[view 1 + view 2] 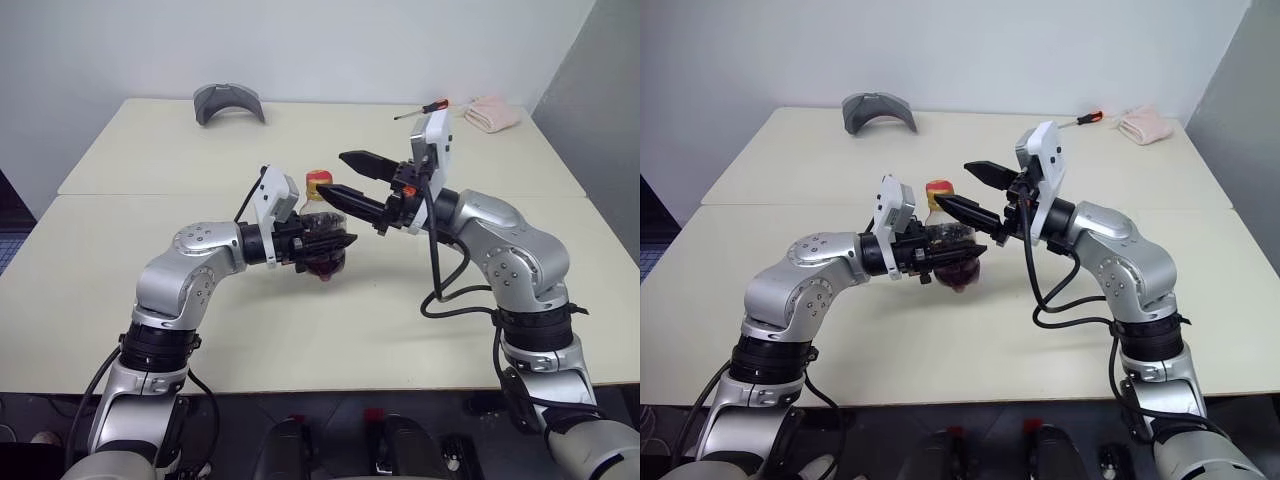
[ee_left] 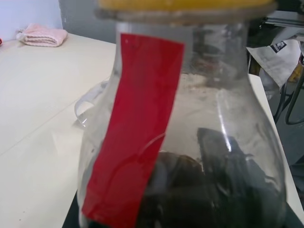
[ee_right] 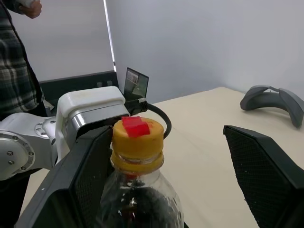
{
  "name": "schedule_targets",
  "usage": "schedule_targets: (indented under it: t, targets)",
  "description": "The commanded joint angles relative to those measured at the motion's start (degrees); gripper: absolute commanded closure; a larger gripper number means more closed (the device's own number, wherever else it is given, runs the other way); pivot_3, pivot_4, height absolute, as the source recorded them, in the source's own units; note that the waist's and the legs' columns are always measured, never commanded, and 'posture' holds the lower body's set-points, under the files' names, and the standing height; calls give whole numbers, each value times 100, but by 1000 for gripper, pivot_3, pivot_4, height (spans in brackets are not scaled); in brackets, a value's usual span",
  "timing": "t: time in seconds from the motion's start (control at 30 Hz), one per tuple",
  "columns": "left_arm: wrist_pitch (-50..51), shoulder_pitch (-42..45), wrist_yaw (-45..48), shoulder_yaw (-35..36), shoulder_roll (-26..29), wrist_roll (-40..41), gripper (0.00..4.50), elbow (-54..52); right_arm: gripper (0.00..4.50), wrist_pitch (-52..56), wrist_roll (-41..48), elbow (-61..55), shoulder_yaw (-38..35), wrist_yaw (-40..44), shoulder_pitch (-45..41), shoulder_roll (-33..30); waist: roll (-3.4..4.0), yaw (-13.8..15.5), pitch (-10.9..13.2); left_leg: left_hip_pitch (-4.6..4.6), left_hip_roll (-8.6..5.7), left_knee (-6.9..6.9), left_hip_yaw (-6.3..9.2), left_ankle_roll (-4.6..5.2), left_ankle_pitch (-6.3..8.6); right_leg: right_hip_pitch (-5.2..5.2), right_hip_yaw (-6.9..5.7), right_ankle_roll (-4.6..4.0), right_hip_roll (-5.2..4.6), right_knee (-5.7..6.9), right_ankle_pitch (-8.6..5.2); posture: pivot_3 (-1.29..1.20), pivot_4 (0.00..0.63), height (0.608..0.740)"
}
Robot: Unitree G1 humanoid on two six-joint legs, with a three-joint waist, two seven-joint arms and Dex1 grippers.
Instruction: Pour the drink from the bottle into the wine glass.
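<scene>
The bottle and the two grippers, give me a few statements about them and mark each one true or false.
1. The left gripper is shut on the bottle. True.
2. The bottle's yellow cap is already off. False: it sits on the neck, with a red piece on top.
3. The right gripper has its fingers open on either side of the cap. True.
4. The bottle is full to the neck with the drink. False: the dark liquid fills only the lower body.
5. A screwdriver lies at the table's far edge. True.
6. The pink cloth lies under the bottle. False: it is at the far right corner.
</scene>
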State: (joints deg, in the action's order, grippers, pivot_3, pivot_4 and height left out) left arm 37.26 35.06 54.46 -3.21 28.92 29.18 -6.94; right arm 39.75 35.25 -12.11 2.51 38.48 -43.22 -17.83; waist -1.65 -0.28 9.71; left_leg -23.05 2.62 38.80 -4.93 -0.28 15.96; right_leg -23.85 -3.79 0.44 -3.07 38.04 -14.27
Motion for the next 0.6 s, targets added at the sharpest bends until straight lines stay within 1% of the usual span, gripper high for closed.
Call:
schedule_targets:
  t: [0.03,0.2,0.33,0.5,0.6]
  targets:
    - [-77,96,46,73,8,137,2650,-317,524,130,204,-246,-240,34,84,-162,0,1,0,0,0,0,0,1,0,0,-1,0,0,0,0,0,150,740]
    - [-80,101,62,75,20,133,2650,-308,524,393,595,-449,-334,108,173,-246,0,-2,0,0,0,0,0,2,1,0,0,0,0,0,0,0,150,740]
    - [-77,107,72,75,23,136,2650,-295,524,488,768,-563,-300,62,144,-194,0,-3,0,0,2,-1,1,2,1,0,-1,0,1,0,0,0,150,740]
    - [-84,118,74,71,15,130,2650,-273,524,437,744,-496,-223,-53,13,-68,0,0,0,0,-1,1,0,2,1,1,0,0,0,0,0,0,150,740]
    - [-70,126,73,73,16,136,2650,-273,524,373,664,-386,-158,-170,-157,127,0,-4,0,0,2,1,1,2,1,0,-1,0,1,1,0,0,150,740]
